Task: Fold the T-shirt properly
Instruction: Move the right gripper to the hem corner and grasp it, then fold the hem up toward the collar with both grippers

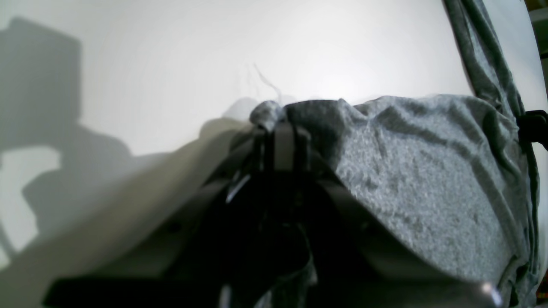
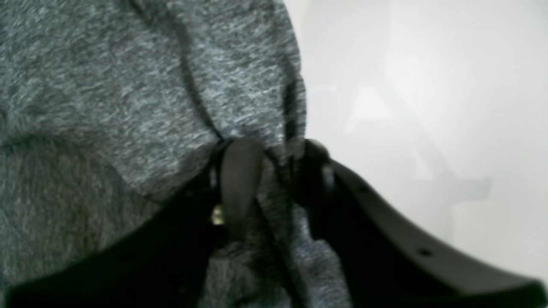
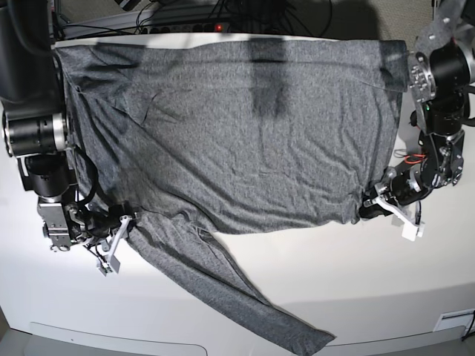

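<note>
A loose sleeve (image 3: 245,297) trails toward the desk's (image 3: 312,274) near edge. Farther back, the left gripper pinches the T-shirt (image 3: 237,126) at its side edge; the right gripper (image 3: 122,222) is still closing around the cloth. The shirt lies spread flat; folding looks barely begun.

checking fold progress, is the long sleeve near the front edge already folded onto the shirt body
No. In the base view the T-shirt has that sleeve trailing straight out across the bare table, off the body.

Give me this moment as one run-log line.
left gripper: shut on T-shirt edge | right gripper: jaws around cloth near sleeve | shirt: spread flat, unfolded | table: white
</note>
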Robot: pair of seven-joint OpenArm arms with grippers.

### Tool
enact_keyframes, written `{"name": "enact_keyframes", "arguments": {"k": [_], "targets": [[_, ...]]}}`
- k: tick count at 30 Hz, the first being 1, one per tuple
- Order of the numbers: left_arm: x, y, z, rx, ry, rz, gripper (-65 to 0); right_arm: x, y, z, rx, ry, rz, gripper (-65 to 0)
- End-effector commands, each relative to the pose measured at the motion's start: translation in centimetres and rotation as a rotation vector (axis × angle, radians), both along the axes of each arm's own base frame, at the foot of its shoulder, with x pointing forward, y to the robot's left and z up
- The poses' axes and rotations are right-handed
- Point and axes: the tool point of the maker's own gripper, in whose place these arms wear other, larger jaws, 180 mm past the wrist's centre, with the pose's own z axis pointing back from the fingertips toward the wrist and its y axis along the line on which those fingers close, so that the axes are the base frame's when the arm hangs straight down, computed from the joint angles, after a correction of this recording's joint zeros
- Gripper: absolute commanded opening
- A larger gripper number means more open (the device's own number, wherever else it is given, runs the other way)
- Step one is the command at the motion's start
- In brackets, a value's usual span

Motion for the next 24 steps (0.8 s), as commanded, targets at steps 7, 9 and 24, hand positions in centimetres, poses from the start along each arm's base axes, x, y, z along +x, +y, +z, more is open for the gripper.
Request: {"name": "enact_keyframes", "arguments": {"k": [7, 9, 24], "targets": [[0.2, 0.7, 0.2, 0.036, 0.019, -0.014, -65.0, -0.6, -0.8, -0.1, -0.037, 0.037, 0.008, -65.0], [0.2, 0.6, 0.2, 0.035, 0.019, -0.014, -65.0, -0.5, -0.8, -0.1, -0.036, 0.034, 0.009, -65.0], [1.0, 1.0, 1.0, 0.019, -0.024, 0.017, -65.0, 1.2, -0.6, 1.3, -0.003, -0.067, 0.027, -65.0]]}}
